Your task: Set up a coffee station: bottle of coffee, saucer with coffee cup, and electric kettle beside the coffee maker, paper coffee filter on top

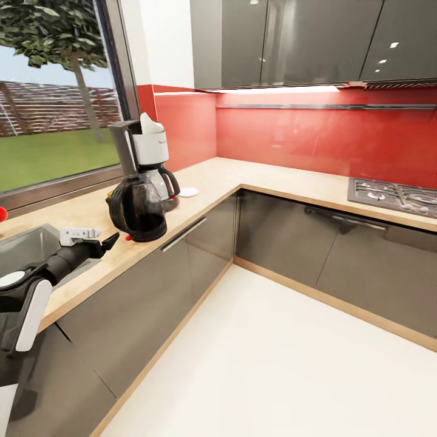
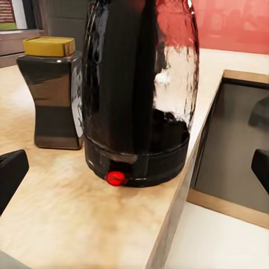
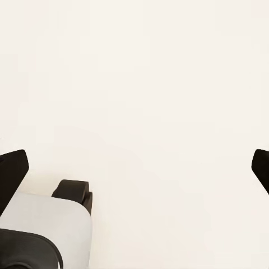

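- The left gripper [image 1: 109, 241] sits at the end of a black arm that reaches out low over the wooden countertop [image 1: 255, 176]. Its two black fingers are spread apart with nothing between them.
- The electric kettle [image 1: 138, 209] is dark, shiny and round, with a small red button at its base. It stands upright on the countertop, close to the front edge.
- The kettle is just ahead of the left gripper's fingertips, not touching them.
- In the left wrist view, the bottle of coffee [image 2: 51, 92] stands just beside the kettle. It is a dark jar with a yellow lid.
- The coffee maker [image 1: 149, 161] stands right behind the kettle, near the window. It is black and white, and something white pokes up from its top.
- A small white saucer [image 1: 189, 192] lies flat on the countertop just past the coffee maker.
- The right gripper [image 3: 134, 168] points down at the pale floor [image 3: 145, 84]. Its fingers are wide apart and hold nothing.
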`<state>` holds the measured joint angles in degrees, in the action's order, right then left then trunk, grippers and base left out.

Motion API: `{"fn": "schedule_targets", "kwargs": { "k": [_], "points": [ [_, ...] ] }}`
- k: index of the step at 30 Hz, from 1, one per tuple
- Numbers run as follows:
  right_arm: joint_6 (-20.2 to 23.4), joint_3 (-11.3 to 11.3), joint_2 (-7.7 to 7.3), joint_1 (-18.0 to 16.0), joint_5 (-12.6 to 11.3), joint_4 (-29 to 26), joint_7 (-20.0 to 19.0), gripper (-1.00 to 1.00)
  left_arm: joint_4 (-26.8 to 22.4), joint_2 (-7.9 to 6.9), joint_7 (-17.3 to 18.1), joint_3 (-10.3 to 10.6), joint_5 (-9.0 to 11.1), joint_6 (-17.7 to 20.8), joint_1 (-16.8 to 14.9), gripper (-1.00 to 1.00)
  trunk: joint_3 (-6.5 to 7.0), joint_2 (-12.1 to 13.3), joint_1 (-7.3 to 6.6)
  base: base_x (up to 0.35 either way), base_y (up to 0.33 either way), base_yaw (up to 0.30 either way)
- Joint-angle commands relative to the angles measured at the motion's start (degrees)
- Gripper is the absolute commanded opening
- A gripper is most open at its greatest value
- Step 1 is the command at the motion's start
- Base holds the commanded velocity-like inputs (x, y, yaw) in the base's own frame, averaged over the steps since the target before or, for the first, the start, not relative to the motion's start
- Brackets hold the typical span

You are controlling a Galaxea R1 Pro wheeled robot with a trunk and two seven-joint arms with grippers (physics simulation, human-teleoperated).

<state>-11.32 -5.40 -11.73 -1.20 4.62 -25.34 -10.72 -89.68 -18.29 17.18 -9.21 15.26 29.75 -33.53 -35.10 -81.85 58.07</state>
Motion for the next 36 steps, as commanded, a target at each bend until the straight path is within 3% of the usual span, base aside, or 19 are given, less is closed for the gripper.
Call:
{"fn": "schedule_targets", "kwargs": {
  "k": [1, 10, 12, 13, 17, 36],
  "points": [
    [-0.2, -0.5, 0.05, 0.0, 0.5, 0.0, -0.4, 1.0, -0.1, 0.01, 0.1, -0.1, 0.5, 0.5, 0.0, 1.0, -0.05, 0.0, 0.0, -0.007, 0.0, 0.0],
    [-0.2, -0.5, 0.05, 0.0, 0.5, 0.0, -0.4, 1.0, -0.4, 0.06, 0.7, 0.3, 1.6, 0.7, 0.0, 1.0, -0.05, 0.0, 0.0, -0.002, 0.0, 0.0],
    [-0.2, -0.4, 0.05, 0.0, 0.5, 0.0, -0.4, 1.0, -0.4, 0.03, 1.0, 0.4, 4.0, 0.9, 0.0, 1.0, -0.05, 0.0, 0.0, -0.003, 0.0, 0.0],
    [-0.2, -0.5, 0.05, 0.0, 0.5, 0.0, -0.4, 1.0, -0.4, 0.03, 1.1, 0.4, 6.6, 1.2, 0.0, 1.0, -0.05, 0.0, 0.0, -0.105, 0.0, 0.0],
    [-0.2, -0.4, 0.05, 0.0, 0.5, 0.0, -0.4, 1.0, -0.4, 0.02, 1.2, 0.3, 9.3, 1.5, 0.0, 1.0, -0.05, 0.0, 0.0, -0.19, 0.0, 0.0],
    [-0.2, -0.5, 0.05, 0.0, 0.5, 0.0, -0.4, 1.0, -0.3, 0.01, 1.3, 0.3, 10.2, 1.6, 0.0, 1.0, -0.05, 0.0, 0.0, -0.115, 0.0, 0.0]
  ]
}}
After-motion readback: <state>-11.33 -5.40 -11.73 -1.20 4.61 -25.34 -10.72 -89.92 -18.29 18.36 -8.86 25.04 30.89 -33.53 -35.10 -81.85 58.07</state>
